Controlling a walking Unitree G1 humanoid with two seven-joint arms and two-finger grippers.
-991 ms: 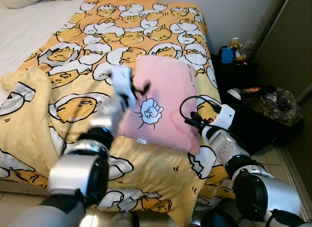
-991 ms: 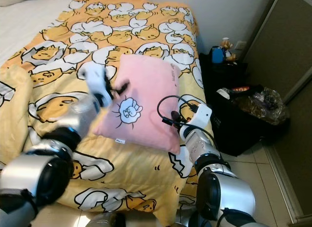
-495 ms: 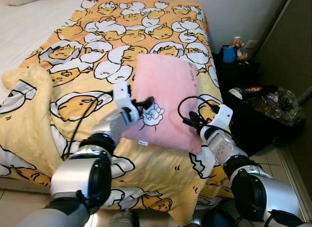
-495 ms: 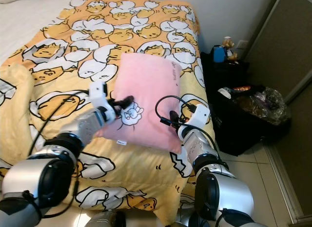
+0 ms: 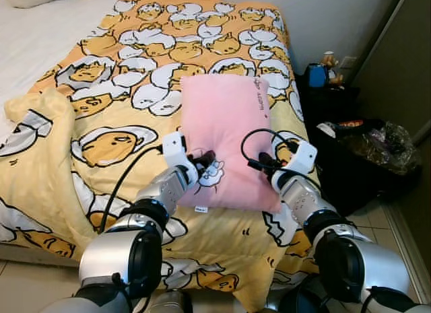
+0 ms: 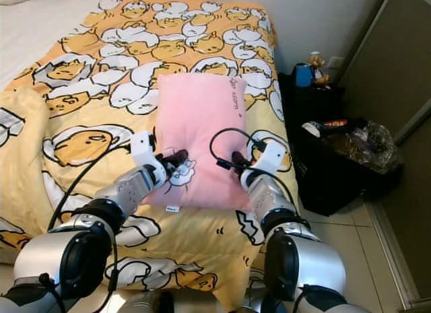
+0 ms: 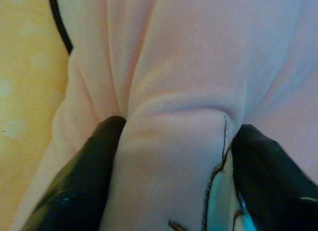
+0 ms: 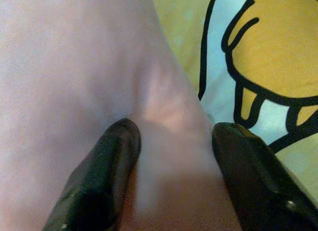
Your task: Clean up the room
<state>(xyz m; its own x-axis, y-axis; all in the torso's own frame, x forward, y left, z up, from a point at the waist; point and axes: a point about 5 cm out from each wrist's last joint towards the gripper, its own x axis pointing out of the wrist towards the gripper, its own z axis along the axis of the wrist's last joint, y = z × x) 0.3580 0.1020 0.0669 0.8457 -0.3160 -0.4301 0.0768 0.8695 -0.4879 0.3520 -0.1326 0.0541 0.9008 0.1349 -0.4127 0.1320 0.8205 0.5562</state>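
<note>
A fold of the pink pillow (image 5: 225,134) is squeezed between the black fingers of the left gripper (image 7: 174,176). Its other near edge is pinched by the right gripper (image 8: 171,176), though part looks blurred. The pillow is lying beneath both grippers on the yellow blanket (image 5: 135,64).

The left gripper (image 5: 202,158) has come down onto the pink pillow (image 5: 225,134), now pinching its near-left edge; the pillow lies flatter on the yellow egg-print duvet (image 5: 101,91).

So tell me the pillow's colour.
Pink, the pillow has a small cartoon print; clearest in the left eye view.
</note>
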